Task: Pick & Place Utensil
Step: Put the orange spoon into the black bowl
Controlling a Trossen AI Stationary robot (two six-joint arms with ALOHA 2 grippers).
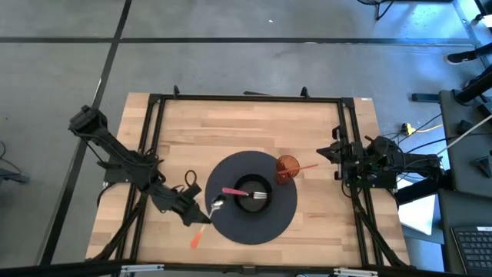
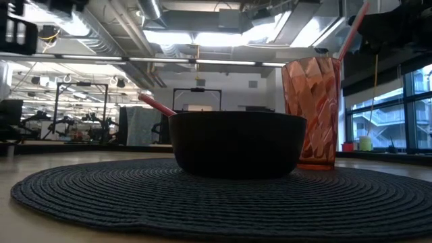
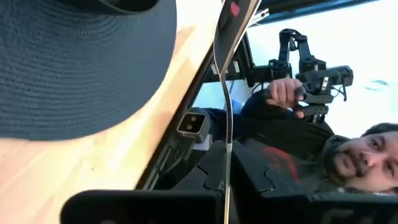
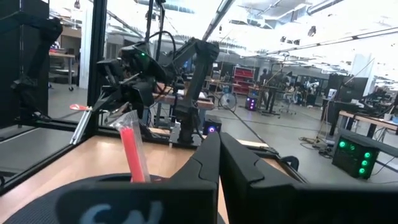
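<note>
My left gripper (image 1: 201, 218) is at the near left, beside the dark round placemat (image 1: 231, 231), shut on a spoon with a silver bowl (image 1: 217, 205) and an orange handle end (image 1: 195, 241). A black bowl (image 1: 252, 201) stands on the middle of the mat. In it lies a fork with a pink handle (image 1: 231, 191). An orange-red cup (image 1: 287, 168) with a pink stick (image 1: 307, 165) stands on the mat's far right rim. My right gripper (image 4: 219, 163) is shut on nothing and waits at the table's right edge. My left gripper pinches the spoon's shaft (image 3: 227, 177) between its two fingers, between the silver bowl and the orange handle end. The fingers come from the table's left and lie across the spoon. The silver bowl reaches over the mat's left rim, and the orange end points toward the near edge.
A black frame (image 1: 246, 98) runs around the wooden table (image 1: 231, 127), whose far half is bare wood. In the left wrist view a person (image 3: 348, 158) shows beyond the table's edge with a hand (image 3: 285, 92) on a control rig.
</note>
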